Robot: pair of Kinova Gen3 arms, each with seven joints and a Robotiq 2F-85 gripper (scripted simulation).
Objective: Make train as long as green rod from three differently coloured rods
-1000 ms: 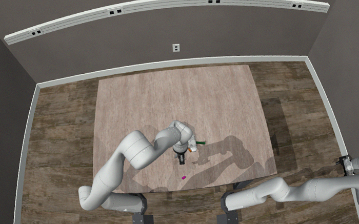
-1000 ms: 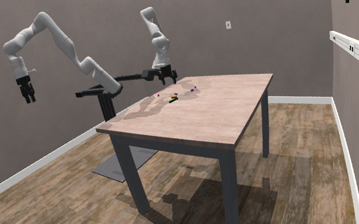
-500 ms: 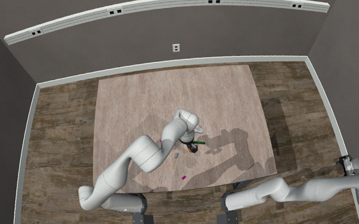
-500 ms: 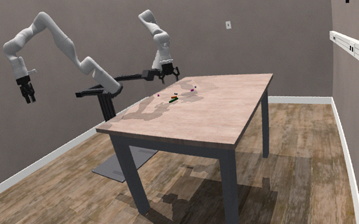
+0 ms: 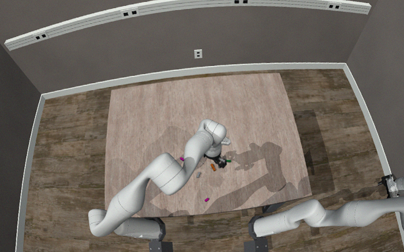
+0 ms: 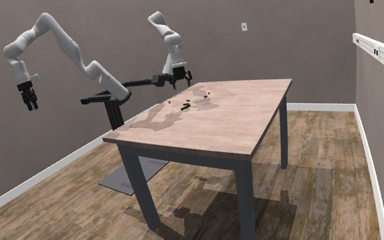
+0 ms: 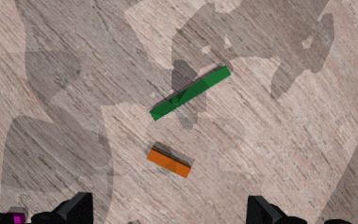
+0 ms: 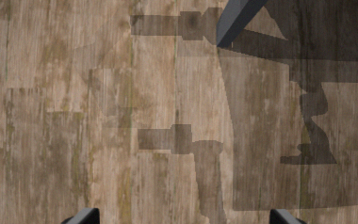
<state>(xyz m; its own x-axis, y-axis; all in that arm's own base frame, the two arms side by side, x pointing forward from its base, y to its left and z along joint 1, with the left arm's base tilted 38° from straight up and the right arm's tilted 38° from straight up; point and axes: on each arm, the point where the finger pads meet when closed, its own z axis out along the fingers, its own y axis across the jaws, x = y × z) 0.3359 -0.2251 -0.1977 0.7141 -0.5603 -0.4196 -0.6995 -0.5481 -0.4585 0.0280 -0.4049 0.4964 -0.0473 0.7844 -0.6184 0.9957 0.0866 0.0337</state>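
The green rod (image 5: 228, 161) (image 6: 185, 107) (image 7: 190, 93) lies flat on the table. The orange rod (image 5: 213, 167) (image 6: 186, 103) (image 7: 169, 163) lies beside one end of it, at an angle and apart. A grey rod (image 5: 198, 174) (image 6: 188, 100) lies farther left in the top view. One magenta rod (image 5: 182, 159) (image 6: 205, 96) (image 7: 17, 217) lies farther back; another magenta rod (image 5: 206, 199) (image 6: 169, 102) lies near the front edge. A small blue rod (image 6: 208, 92) is hidden in the top view. My left gripper (image 5: 222, 163) (image 6: 182, 85) (image 7: 170, 207) is open and empty, above the table near the orange rod. My right gripper (image 5: 383, 181) (image 6: 33, 109) (image 8: 185, 217) is open and empty.
The right gripper hangs over the wooden floor (image 8: 155, 179), well outside the table (image 5: 240, 100) (image 6: 234, 123). A table leg (image 8: 237, 19) shows in the right wrist view. The left arm reaches across the table and covers part of it in the top view.
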